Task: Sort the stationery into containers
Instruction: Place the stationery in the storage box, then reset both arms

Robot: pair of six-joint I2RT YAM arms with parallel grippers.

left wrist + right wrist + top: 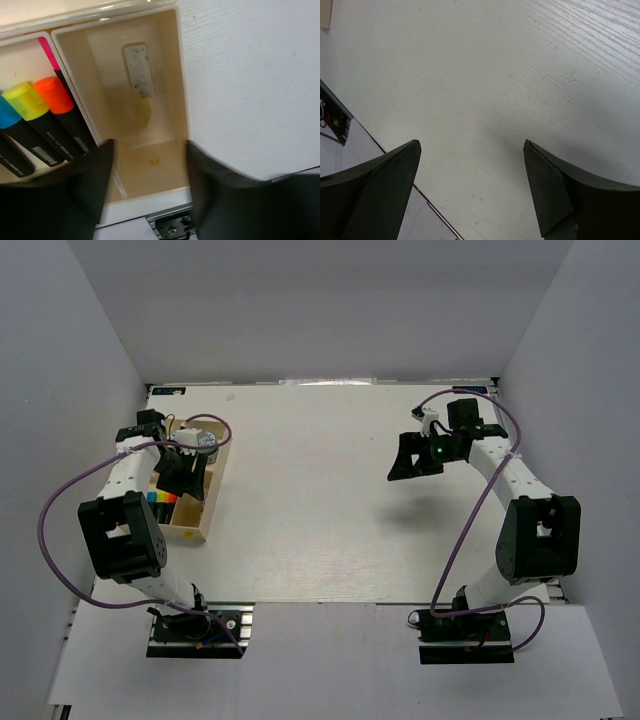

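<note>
The light-wood tray (214, 508) lies at the table's left. My left gripper (150, 152) hovers over its end compartment (181, 75), jaws apart with nothing between them. In that compartment lie a grey eraser block (139, 69) and a blurred tan eraser (140, 112) just beyond the fingertips. The neighbouring compartment holds black highlighters with orange (53, 94), yellow (24, 100), blue (5, 112) and pink-purple (48, 52) caps. A round roll (205, 440) sits at the tray's far end. My right gripper (472, 145) hangs open over bare table.
From above, my left arm (150, 465) covers much of the tray, and the right gripper (412, 458) is at the right, far from it. The table's near edge with a metal rail (335, 120) shows below the right fingers.
</note>
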